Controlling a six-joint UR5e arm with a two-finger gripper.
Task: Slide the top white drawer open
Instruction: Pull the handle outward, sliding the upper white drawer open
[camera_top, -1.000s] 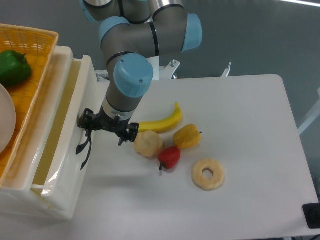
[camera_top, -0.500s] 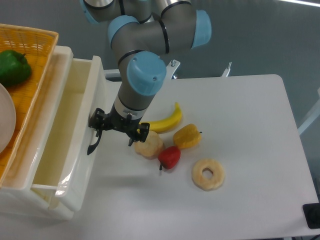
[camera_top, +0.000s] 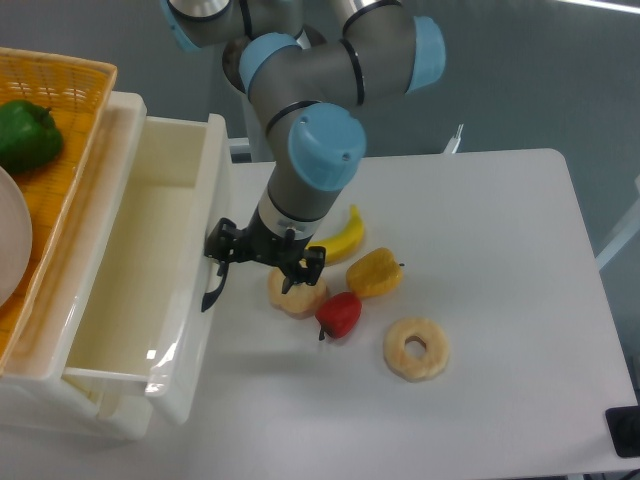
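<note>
You are looking down on a white table with a grey-green wall behind it. At the left edge stands a white cabinet, and its top drawer is pulled well out to the right, so you see straight into the bare, cream-coloured tray. The drawer's black handle curves off the flat front. The gripper sits right at that front, its left finger at the upper end of the handle; you cannot tell from this angle whether the fingers are pinched on the handle or only hooked behind it. The arm rises from the gripper toward the far side. On top of the cabinet you have an orange basket holding a green pepper and the edge of a white plate. Just right of the gripper lie a banana, a pale round fruit partly under the gripper, a yellow pepper, a red pepper and a pineapple ring.
</note>
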